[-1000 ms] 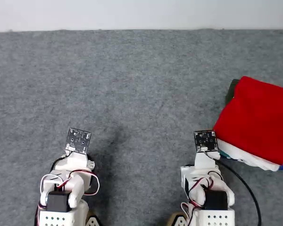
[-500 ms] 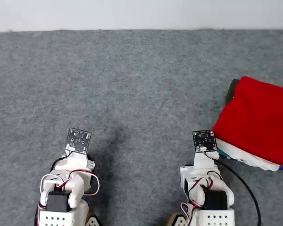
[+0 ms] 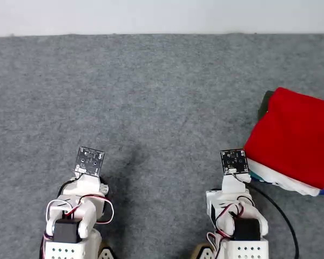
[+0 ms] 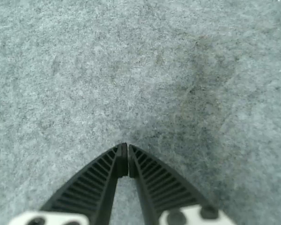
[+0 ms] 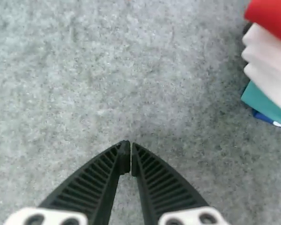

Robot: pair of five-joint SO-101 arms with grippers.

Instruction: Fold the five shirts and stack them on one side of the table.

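Note:
A stack of folded shirts (image 3: 294,141) lies at the table's right side, a red shirt (image 3: 297,135) on top, with white (image 3: 283,181), teal and blue layers peeking out beneath. The right wrist view shows the stack's edge (image 5: 267,65) with red, white and teal folds. My right gripper (image 5: 128,158) is shut with nothing in it, over bare grey felt beside the stack. My left gripper (image 4: 127,159) is shut too, holding nothing, above bare felt. Both arms sit drawn back at the table's near edge, the left arm (image 3: 78,210) and the right arm (image 3: 235,210).
Grey felt (image 3: 151,97) covers the whole table. A pale wall (image 3: 162,16) runs along the far edge. A black cable (image 3: 283,216) trails from the right arm's camera board toward the near right corner.

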